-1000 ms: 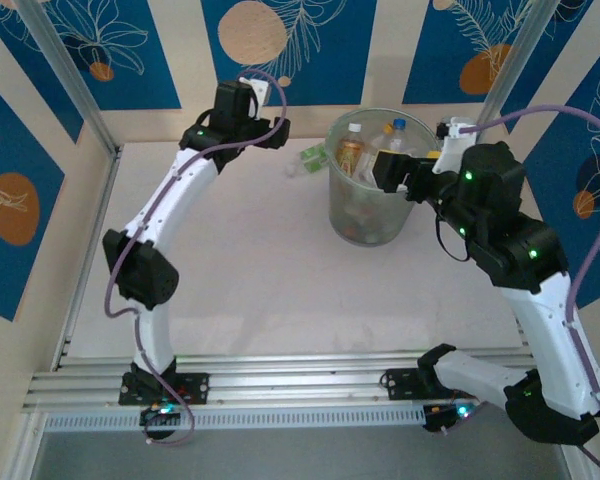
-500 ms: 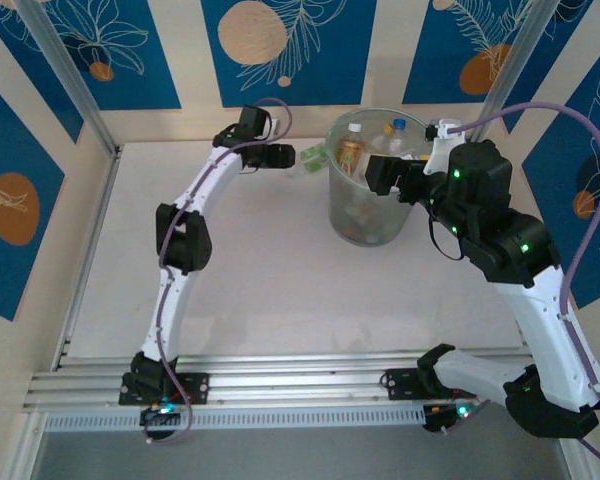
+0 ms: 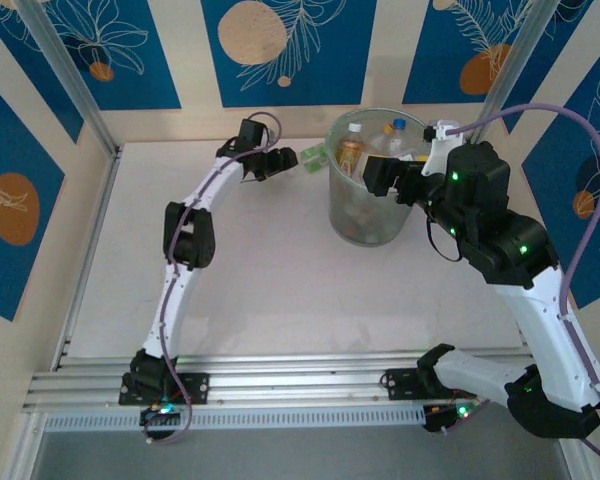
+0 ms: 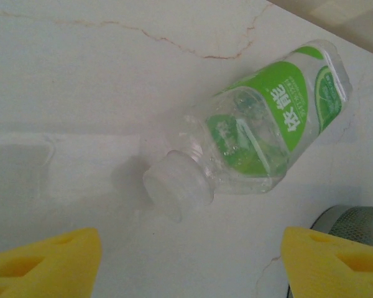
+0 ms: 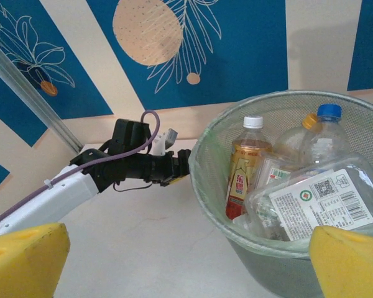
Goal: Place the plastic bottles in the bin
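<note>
- Well, on my left wrist feed the left gripper (image 4: 189,261) stood spread, its yellow pads (image 4: 43,261) at the two bottom corners with nothing pinched between them.
- Just ahead of that gap lay the green-labelled bottle (image 4: 267,133), on its side on the table (image 4: 81,74) and touching neither pad.
- Its long axis ran diagonally in that feed: the white cap (image 4: 174,189) pointed back toward the gripper and to the lower left, and the base pointed away to the upper right.
- From the top camera I saw the left gripper (image 3: 285,160) at the far side of the table (image 3: 260,270), with the bottle (image 3: 312,155) between it and the bin (image 3: 368,235).
- The bin stood just right of the bottle, and its grey rim (image 4: 354,217) edged into the wrist feed beside the right-hand pad; the back wall (image 3: 290,50) rose close behind.
- The right gripper (image 3: 375,172) hung at the bin's right rim, jaws wide and empty; on its own feed the right gripper (image 5: 189,261) had its pads at the bottom corners.
- Inside the bin (image 5: 205,161) I saw an orange-labelled bottle (image 5: 242,174) standing cap up, a blue-capped bottle (image 5: 323,133) beside it, and a crushed bottle (image 5: 317,198) lying across in front.
</note>
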